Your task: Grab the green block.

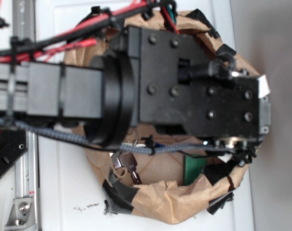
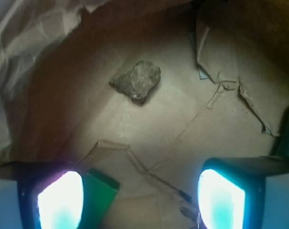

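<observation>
Wrist view, left to right: left pad (image 2: pixel 60 199) of the tool (image 2: pixel 139 198) glowing white at 7 o'clock, the green block (image 2: pixel 102 193) just beside its inner edge, mostly hidden behind the finger, only a flat green corner showing. Brown rock (image 2: pixel 137 81) at 12 o'clock, well apart from the tool. Right pad at 5 o'clock. Tool is spread wide, nothing between the pads, floor of the paper-lined basin (image 2: pixel 63 109) visible in the gap. A dark teal edge (image 2: pixel 288 131) at 3 o'clock (too cropped to identify).

Risks, my read: the block sits off-centre, hard against the left finger rather than midway. Descending as is could land that finger on top of the block, or closing could push it sideways and out. Paper is creased and torn near the block; a loose flap could get pinched with it or tilt it. Whether the pad already touches the block, can't tell.

Exterior view: arm (image 1: pixel 194 82) covers most of the basin; green block peeks out at 5 o'clock under the wrist, keys (image 1: pixel 124 163) at 7 o'clock. Basin is crumpled brown paper patched with black tape, sitting on a white surface (image 1: pixel 64 192). Metal rail (image 1: pixel 25 192) at far left, red and black cables (image 1: pixel 54 41) overhead. Room beyond not visible.
</observation>
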{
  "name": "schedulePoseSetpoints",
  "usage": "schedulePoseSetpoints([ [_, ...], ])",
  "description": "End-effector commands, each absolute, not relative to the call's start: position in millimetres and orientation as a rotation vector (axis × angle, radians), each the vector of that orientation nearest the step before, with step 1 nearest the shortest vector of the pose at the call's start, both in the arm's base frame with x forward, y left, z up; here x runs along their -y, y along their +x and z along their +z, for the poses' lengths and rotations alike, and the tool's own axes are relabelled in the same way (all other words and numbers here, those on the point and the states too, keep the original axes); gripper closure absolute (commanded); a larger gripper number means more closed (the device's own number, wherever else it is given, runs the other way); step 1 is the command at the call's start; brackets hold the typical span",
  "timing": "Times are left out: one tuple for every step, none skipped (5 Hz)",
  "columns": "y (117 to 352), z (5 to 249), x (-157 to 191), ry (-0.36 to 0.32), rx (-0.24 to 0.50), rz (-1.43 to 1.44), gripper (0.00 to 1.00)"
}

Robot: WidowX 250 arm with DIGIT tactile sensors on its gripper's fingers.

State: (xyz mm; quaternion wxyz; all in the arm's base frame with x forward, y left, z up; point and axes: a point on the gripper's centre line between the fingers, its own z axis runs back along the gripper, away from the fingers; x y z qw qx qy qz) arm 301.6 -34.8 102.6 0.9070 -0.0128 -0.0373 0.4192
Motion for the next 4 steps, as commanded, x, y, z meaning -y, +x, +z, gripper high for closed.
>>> schedulePoseSetpoints([
  [302,120,30,-0.061,0.128,0.874,0.0],
  [279,83,27,-0.065,0.13,1.096,0.0],
  [263,73,31,-0.069,0.12,1.199,0.0],
  [275,78,54,-0.195,0.171,1.228,0.0],
])
